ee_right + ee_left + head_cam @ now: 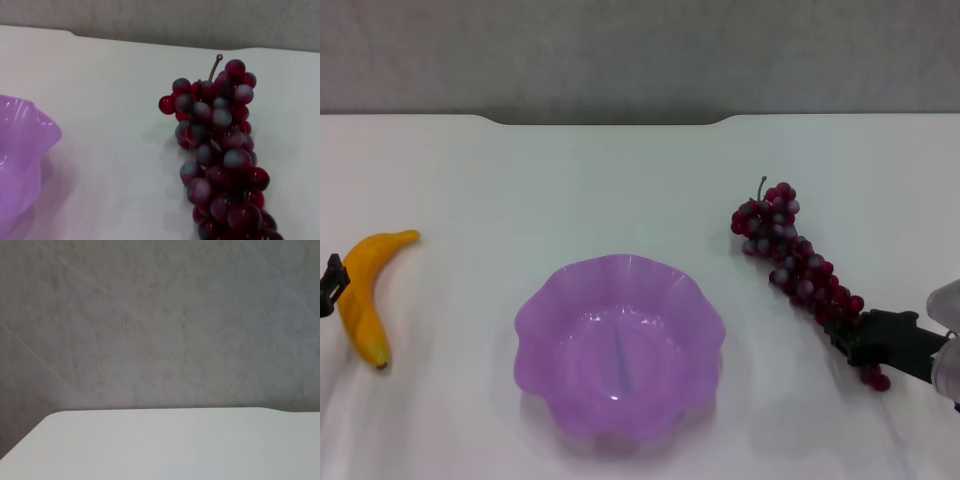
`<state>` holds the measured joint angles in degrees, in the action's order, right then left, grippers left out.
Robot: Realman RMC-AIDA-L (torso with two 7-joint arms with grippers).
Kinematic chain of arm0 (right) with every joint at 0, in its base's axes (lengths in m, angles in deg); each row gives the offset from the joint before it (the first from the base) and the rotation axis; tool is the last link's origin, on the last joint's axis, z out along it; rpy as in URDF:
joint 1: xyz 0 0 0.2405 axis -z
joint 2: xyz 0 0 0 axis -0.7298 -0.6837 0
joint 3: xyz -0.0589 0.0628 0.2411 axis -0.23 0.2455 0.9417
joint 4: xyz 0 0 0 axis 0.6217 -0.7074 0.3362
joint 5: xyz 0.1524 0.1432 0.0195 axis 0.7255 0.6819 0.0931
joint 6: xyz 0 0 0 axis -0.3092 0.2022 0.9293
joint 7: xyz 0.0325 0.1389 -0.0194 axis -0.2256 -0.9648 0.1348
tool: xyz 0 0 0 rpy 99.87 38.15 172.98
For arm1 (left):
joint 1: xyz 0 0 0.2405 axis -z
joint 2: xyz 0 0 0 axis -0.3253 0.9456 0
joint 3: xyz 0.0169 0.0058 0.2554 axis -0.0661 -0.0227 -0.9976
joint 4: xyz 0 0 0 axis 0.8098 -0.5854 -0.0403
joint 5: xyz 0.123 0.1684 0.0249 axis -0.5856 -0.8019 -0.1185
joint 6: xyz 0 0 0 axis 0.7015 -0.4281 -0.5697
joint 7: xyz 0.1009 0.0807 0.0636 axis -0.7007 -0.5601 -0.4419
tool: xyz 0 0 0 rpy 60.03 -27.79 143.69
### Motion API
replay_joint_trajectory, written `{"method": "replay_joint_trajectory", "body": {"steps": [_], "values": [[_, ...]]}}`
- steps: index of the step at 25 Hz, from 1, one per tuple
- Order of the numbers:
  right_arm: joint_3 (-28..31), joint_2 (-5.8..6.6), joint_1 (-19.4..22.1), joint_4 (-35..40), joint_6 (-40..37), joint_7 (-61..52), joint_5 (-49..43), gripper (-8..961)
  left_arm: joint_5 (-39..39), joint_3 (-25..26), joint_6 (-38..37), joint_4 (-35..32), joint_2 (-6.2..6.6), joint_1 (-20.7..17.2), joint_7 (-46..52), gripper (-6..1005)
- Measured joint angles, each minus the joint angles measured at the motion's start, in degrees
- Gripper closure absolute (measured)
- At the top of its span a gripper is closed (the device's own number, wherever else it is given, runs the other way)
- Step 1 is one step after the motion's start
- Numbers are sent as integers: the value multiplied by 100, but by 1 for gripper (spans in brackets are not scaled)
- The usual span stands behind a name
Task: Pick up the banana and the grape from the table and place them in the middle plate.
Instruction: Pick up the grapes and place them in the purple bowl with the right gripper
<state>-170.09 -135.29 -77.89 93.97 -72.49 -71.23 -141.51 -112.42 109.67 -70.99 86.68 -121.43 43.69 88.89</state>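
The banana (pixel 365 293) lies on the table (pixel 620 180) at the robot's left, well apart from the empty purple plate (pixel 618 345) in the middle. The left gripper (pixel 330 285) is cut off at the frame edge, touching or just beside the banana; jaw state cannot be told. The grape bunch (pixel 798 265) lies on the right. The right gripper (pixel 860 345) sits at the bunch's narrow end, jaws apparently around it; a firm grasp is not confirmable. The bunch's narrow end is partly hidden.

No readable text, label, brand, number or sign anywhere in view.
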Motion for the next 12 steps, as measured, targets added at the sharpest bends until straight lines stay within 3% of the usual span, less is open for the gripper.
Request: {"method": "replay_joint_trajectory", "body": {"steps": [12], "values": [[20,12,0,332,99,46,134,657,0,0,1,0,0,18,3,115]]}}
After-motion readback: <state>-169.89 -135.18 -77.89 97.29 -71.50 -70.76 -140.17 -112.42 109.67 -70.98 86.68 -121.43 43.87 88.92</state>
